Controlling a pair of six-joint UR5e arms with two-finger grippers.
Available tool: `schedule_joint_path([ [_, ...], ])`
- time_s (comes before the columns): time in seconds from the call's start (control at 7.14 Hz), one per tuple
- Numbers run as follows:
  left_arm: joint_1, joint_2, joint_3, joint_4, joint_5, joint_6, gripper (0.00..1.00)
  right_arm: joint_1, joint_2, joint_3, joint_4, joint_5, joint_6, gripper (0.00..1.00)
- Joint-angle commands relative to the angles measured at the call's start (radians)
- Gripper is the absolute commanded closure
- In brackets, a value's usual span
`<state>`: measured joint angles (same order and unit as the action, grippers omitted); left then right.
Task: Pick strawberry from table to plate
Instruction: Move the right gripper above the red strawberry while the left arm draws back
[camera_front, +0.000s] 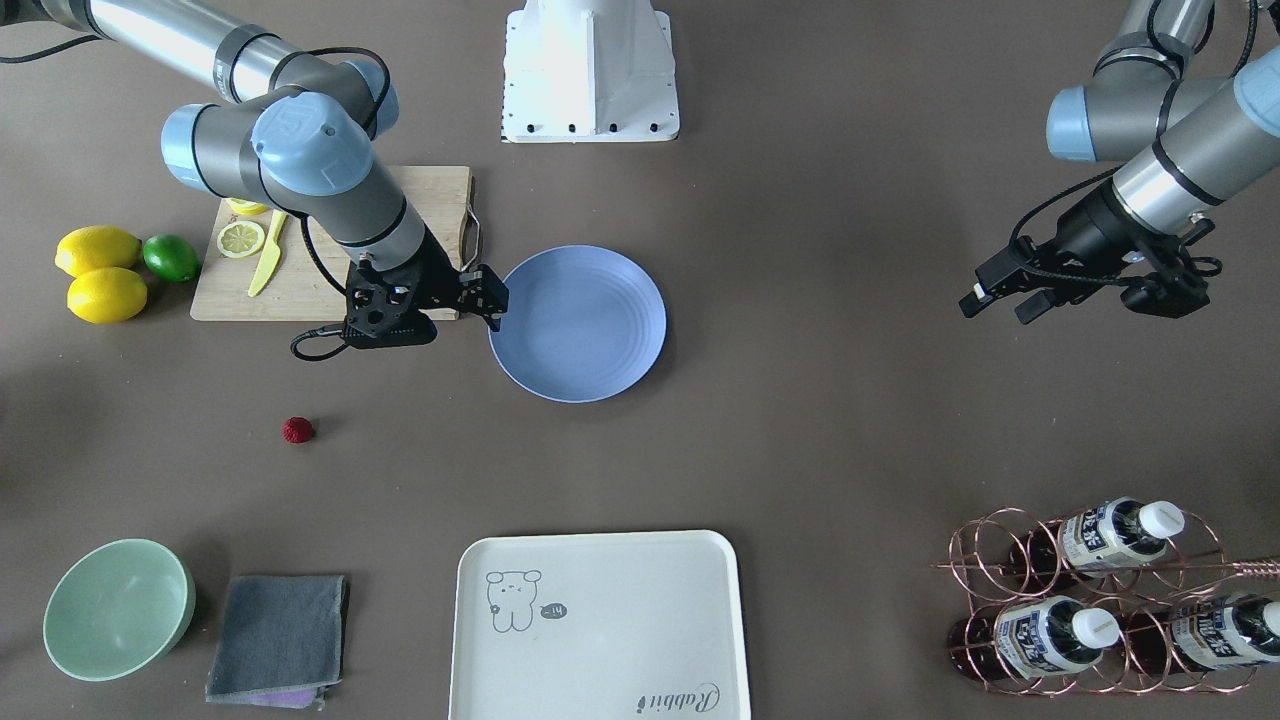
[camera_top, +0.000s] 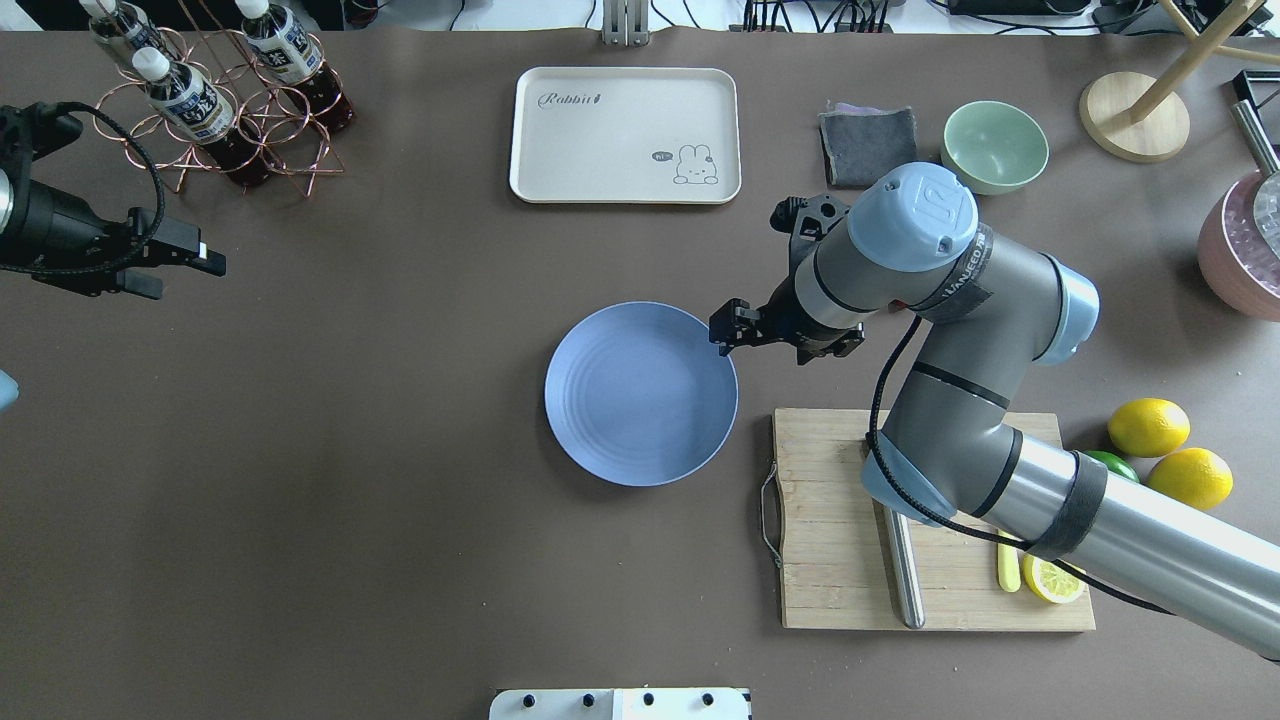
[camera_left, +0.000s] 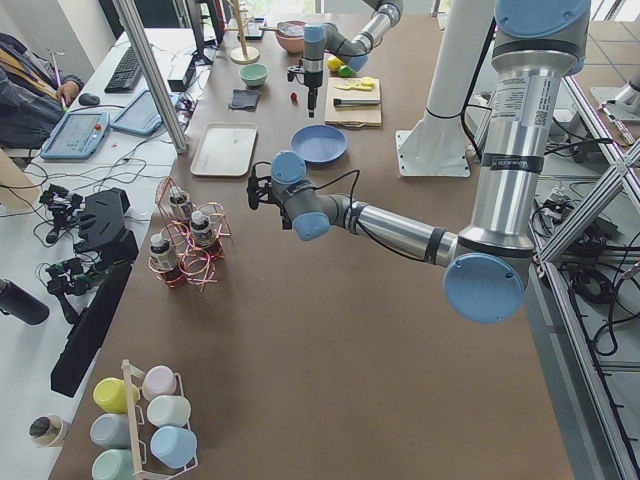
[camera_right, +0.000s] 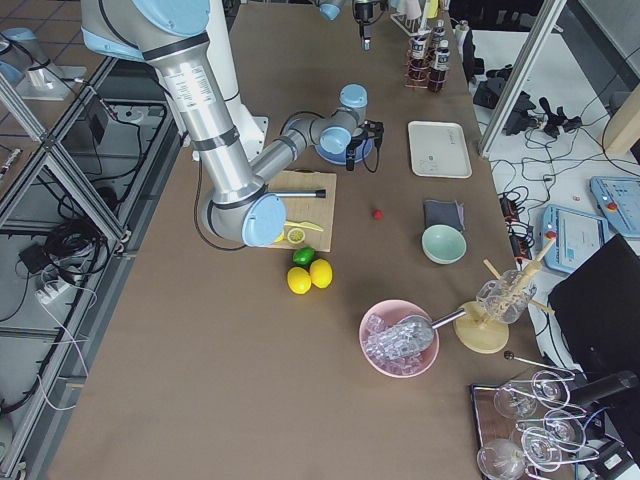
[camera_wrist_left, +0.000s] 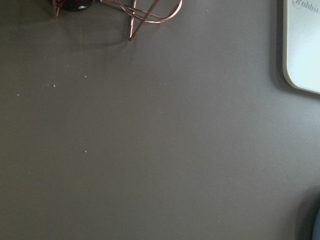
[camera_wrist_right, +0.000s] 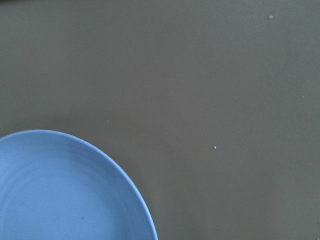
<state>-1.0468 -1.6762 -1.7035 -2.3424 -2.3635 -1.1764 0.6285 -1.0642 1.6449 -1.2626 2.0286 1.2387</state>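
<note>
The strawberry (camera_front: 297, 430), a small dark-red berry, lies alone on the table (camera_front: 820, 450), on the operators' side of the cutting board; it also shows in the right side view (camera_right: 377, 213). The blue plate (camera_front: 578, 322) (camera_top: 640, 393) sits mid-table with nothing on it. My right gripper (camera_front: 482, 293) (camera_top: 728, 328) hangs over the plate's rim on the cutting-board side, open and holding nothing, well away from the strawberry. Its wrist view shows only the plate's edge (camera_wrist_right: 60, 190) and bare table. My left gripper (camera_front: 1000, 303) (camera_top: 180, 277) hovers open far off on the other side.
A wooden cutting board (camera_front: 420, 190) with a lemon slice and yellow knife lies under my right arm. Two lemons (camera_front: 100, 270) and a lime are beside it. A green bowl (camera_front: 118, 608), grey cloth (camera_front: 280, 635), cream tray (camera_front: 598, 625) and bottle rack (camera_front: 1090, 600) line the operators' edge.
</note>
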Motion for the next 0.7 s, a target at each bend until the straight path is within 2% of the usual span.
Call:
schedule_joint_path([
  [0.0,-0.007,0.004,0.002,0.0,-0.003,0.001,0.03,-0.021,0.019,-0.017,0.003,-0.024,0.008,0.0],
  [0.14,-0.007,0.013,0.002,0.0,-0.003,0.001,0.03,-0.017,0.021,-0.016,0.002,-0.024,0.008,0.0],
  [0.28,-0.009,0.015,0.002,0.0,-0.003,0.001,0.03,0.049,0.003,-0.02,-0.003,-0.001,-0.022,0.0],
  [0.42,-0.007,0.015,0.004,0.0,-0.003,0.001,0.03,0.141,-0.006,-0.064,-0.021,0.078,-0.173,0.0],
  [0.56,-0.007,0.016,0.002,0.0,-0.002,0.001,0.03,0.196,-0.005,-0.12,-0.03,0.1,-0.29,0.0],
])
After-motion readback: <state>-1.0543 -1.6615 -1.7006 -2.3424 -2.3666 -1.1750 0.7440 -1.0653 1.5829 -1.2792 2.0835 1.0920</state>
